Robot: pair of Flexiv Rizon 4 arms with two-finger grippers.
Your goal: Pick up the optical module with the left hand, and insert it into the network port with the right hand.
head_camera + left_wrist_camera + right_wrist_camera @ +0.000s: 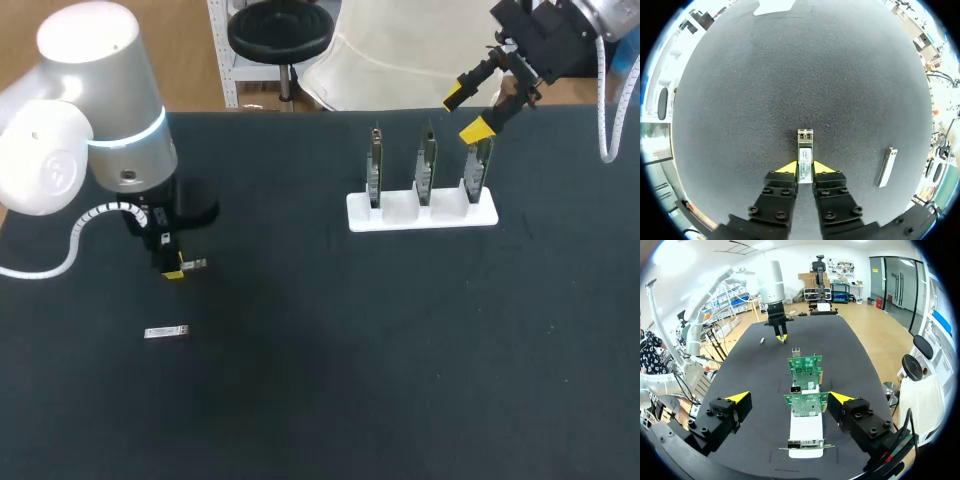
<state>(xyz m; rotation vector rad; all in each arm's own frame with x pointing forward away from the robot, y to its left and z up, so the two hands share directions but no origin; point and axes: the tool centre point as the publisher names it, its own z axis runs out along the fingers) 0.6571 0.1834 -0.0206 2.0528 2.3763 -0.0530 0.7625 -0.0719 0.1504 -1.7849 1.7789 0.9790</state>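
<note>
1. Your left gripper point(176, 271) is clamping the optical module point(805, 150), white label unreadable, at the head view's middle left
2. Your right gripper point(466, 113) is hovering with fingers apart at upper right, above the network cards point(428, 165)

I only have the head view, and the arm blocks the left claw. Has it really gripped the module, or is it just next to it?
Observer: Gripped. In the left wrist view the left claw is shut on the module, touching both its long sides, and the module's front end sticks out ahead of the claw.
Operator: Good. Is the right claw ready over the boards?
Observer: In the right wrist view the right claw is wide open, and the nearest board is ahead of it, in line with the gap and untouched.
</note>
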